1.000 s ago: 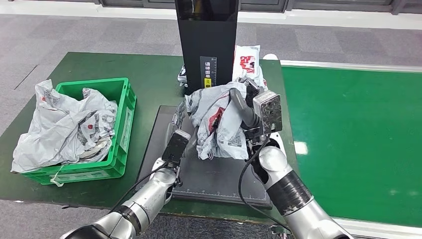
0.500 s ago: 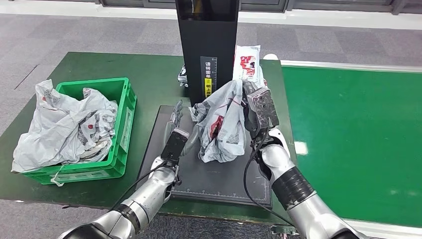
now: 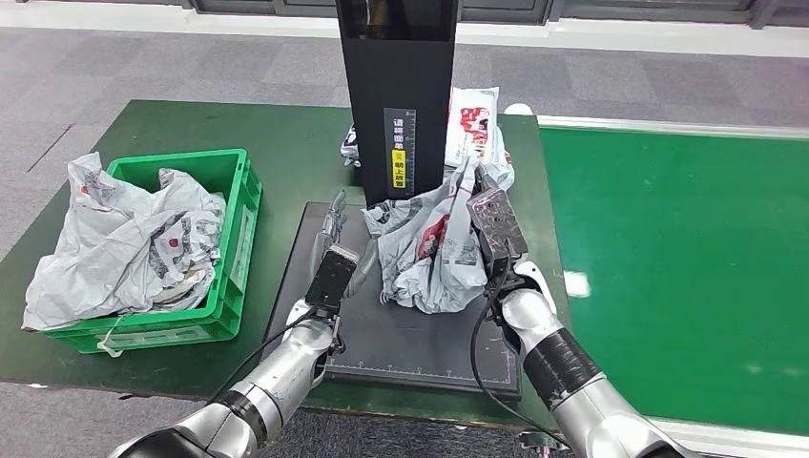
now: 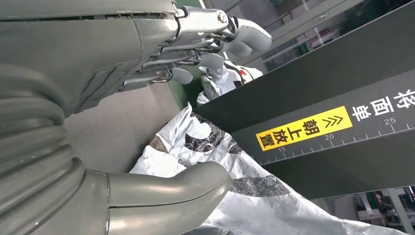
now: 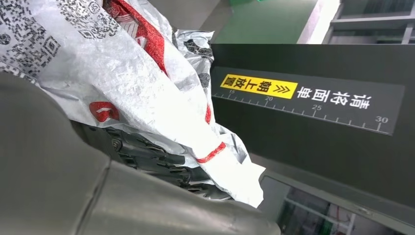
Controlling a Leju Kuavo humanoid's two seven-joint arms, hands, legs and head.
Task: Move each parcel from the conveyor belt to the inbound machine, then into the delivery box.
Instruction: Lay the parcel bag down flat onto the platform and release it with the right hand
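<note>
One parcel (image 3: pixel 429 250) rests on the inbound machine (image 3: pixel 401 324) platform, gripped by the right hand (image 3: pixel 482 205), likely for scanning; the left hand (image 3: pixel 336 229) waits beside it, fingers spread, holding nothing

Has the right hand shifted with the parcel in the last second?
Yes. The right hand, gripping the parcel, has moved a little to the left.

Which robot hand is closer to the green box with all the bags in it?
The left hand. It hovers open over the dark scanner plate, just beside the green box. The right hand is farther away, holding the crinkly parcel.
</note>
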